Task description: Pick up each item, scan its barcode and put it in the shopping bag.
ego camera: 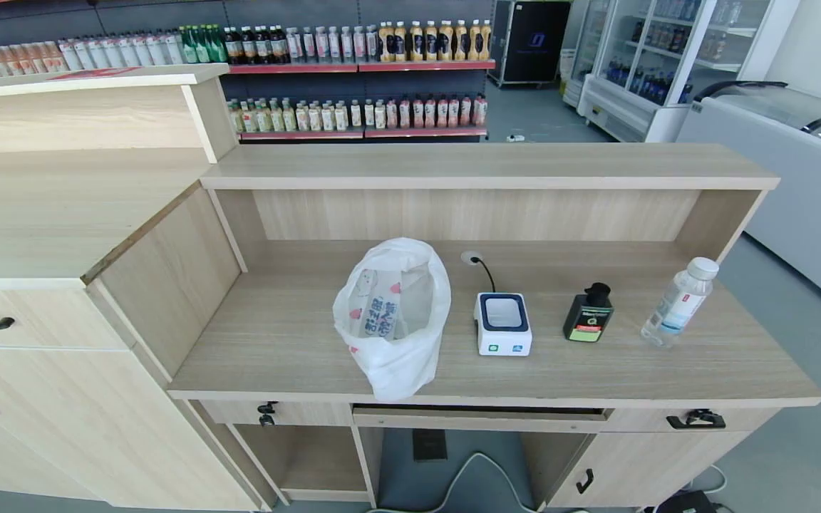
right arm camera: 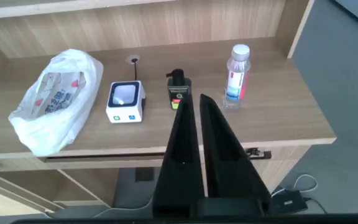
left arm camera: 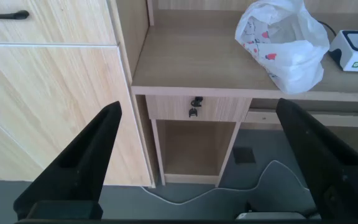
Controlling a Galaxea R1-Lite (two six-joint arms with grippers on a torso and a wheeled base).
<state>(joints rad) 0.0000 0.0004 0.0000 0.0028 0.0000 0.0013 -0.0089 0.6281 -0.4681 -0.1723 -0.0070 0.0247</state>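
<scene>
White shopping bag (ego camera: 391,317) at counter (ego camera: 275,342) front edge, bottle (ego camera: 679,303) near right edge

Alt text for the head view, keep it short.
A wooden checkout counter holds, from the robot's left to right, an open white shopping bag, a barcode scanner, a small dark bottle and a clear water bottle. Stocked drink shelves stand behind.
</scene>
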